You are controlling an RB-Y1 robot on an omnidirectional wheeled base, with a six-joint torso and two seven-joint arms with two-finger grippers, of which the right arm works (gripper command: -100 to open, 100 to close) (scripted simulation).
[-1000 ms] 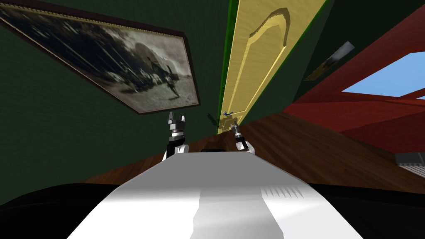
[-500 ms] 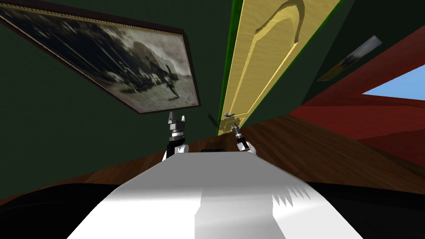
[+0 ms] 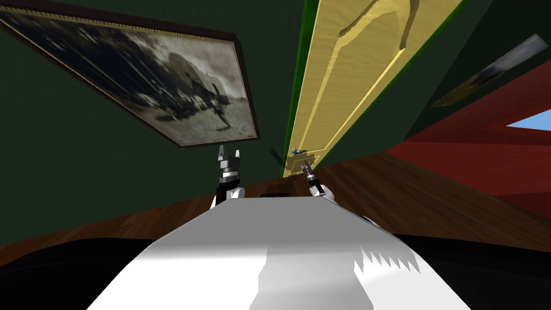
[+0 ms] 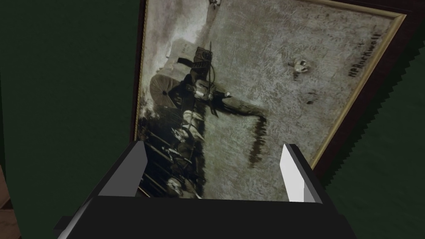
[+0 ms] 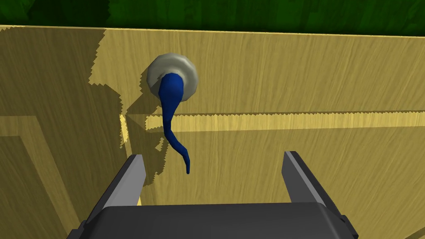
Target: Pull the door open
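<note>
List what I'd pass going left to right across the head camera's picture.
First the large framed picture → left claw → yellow door → blue window. The right claw and door handle sit over the door's lower end, so they're left out.

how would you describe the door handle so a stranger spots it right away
Find the yellow door in the dark green wall. Near its edge sits a round grey plate, and from it curves the handle: a slim, dark blue lever tapering to a point, the only blue thing on the door.
</note>
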